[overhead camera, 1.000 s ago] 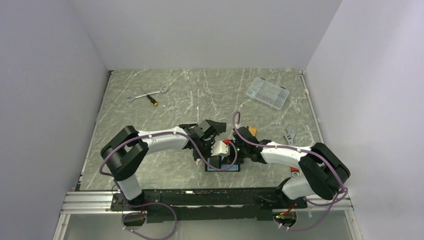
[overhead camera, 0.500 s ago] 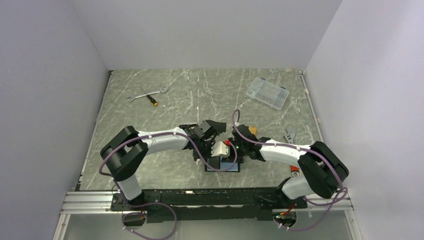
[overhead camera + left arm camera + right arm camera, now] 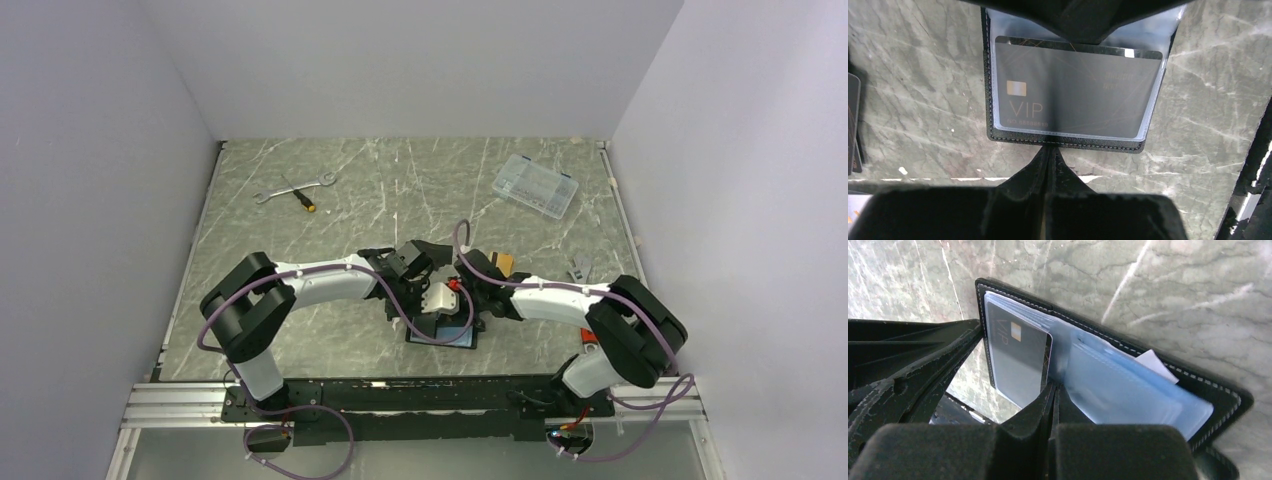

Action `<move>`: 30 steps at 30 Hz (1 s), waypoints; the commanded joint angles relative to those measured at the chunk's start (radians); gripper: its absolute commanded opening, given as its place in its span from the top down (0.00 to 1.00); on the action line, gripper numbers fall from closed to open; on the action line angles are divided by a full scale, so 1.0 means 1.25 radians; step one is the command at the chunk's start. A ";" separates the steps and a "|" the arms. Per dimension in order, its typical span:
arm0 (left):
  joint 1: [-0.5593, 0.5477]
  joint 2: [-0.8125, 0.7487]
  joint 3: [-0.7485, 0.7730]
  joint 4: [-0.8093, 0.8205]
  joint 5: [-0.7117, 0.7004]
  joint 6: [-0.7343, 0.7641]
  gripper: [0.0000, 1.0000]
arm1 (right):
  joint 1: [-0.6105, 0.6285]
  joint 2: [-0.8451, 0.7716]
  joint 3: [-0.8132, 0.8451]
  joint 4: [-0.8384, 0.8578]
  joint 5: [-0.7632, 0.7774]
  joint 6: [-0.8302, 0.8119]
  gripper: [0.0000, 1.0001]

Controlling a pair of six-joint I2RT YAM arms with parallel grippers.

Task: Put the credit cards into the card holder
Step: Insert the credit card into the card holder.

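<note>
The card holder (image 3: 442, 334) lies open on the table between my two wrists. In the left wrist view its stitched black edge (image 3: 1063, 142) frames a clear sleeve holding a dark grey credit card marked VIP (image 3: 1073, 90). My left gripper (image 3: 1049, 149) is shut, its tips touching that edge. In the right wrist view the same card (image 3: 1015, 360) sits in the leftmost of several pale blue sleeves. My right gripper (image 3: 1053, 386) is shut, tips pressed at the fold between the sleeves. An orange-tan card (image 3: 507, 262) shows beside the right wrist.
A wrench (image 3: 290, 187) and a screwdriver (image 3: 303, 198) lie at the back left. A clear plastic box (image 3: 535, 185) sits at the back right and a grey tool (image 3: 578, 268) at the right. Another dark card's edge (image 3: 852, 120) lies behind the holder.
The right wrist has shifted a little to the left, closer to the left gripper. The holder has nudged slightly left. Both grippers have stayed shut.
</note>
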 commanded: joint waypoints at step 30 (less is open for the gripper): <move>0.178 0.307 0.744 -0.194 0.317 -0.405 0.01 | -0.522 -0.115 0.067 -0.135 0.022 -0.231 0.27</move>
